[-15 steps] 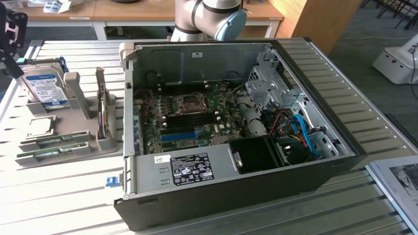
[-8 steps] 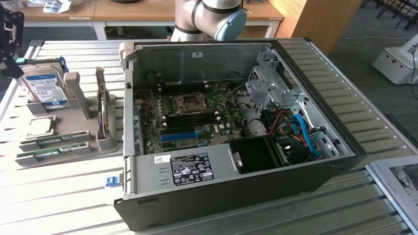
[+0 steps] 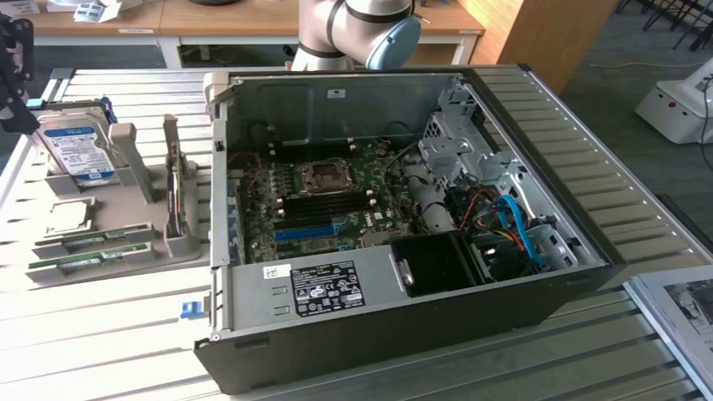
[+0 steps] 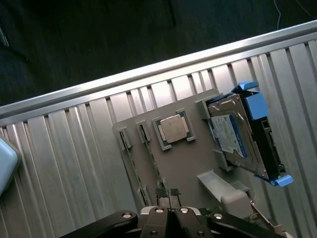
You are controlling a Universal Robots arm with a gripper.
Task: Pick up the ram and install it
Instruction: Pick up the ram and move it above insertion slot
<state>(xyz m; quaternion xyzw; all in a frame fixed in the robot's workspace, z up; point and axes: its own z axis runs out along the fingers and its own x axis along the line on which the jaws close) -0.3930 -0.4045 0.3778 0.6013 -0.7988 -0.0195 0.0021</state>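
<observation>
1. Gripper (image 4: pixel 167 194) is pinched fully shut on nothing, above the parts tray (image 4: pixel 185 168).
2. I judge this the approach to the pick. The ram (image 3: pixel 87 262) sits untouched at the tray's near end, and grasping it calls for parted jaws lined up with its length.
3. Exterior view adds the open case (image 3: pixel 368 351) to the right, while the wrist view gives fingertip alignment.

Arm (image 3: pixel 359 33) high at rear; gripper (image 4: pixel 168 193) aimed downward; jaws closed together, nothing held
</observation>
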